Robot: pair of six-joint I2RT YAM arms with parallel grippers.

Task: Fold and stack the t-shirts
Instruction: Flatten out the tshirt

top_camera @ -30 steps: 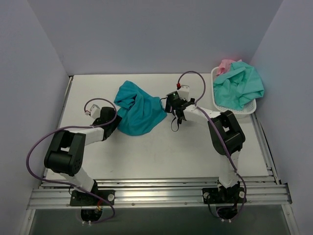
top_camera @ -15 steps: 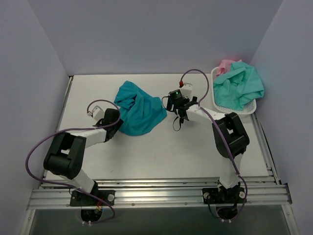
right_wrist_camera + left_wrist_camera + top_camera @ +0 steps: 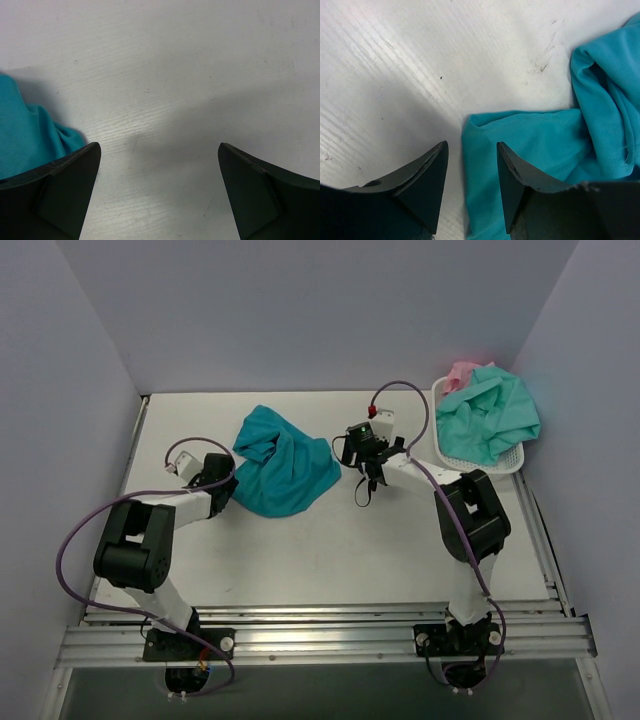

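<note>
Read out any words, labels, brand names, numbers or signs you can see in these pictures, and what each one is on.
None: no readable text in any view. The teal t-shirt, mint-green t-shirt, white basket, table, left arm and right arm carry no lettering.

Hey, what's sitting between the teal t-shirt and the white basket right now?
In the top view, only the right gripper, jaws open, stands between the teal t-shirt and the white basket; the table around it is bare.
</note>
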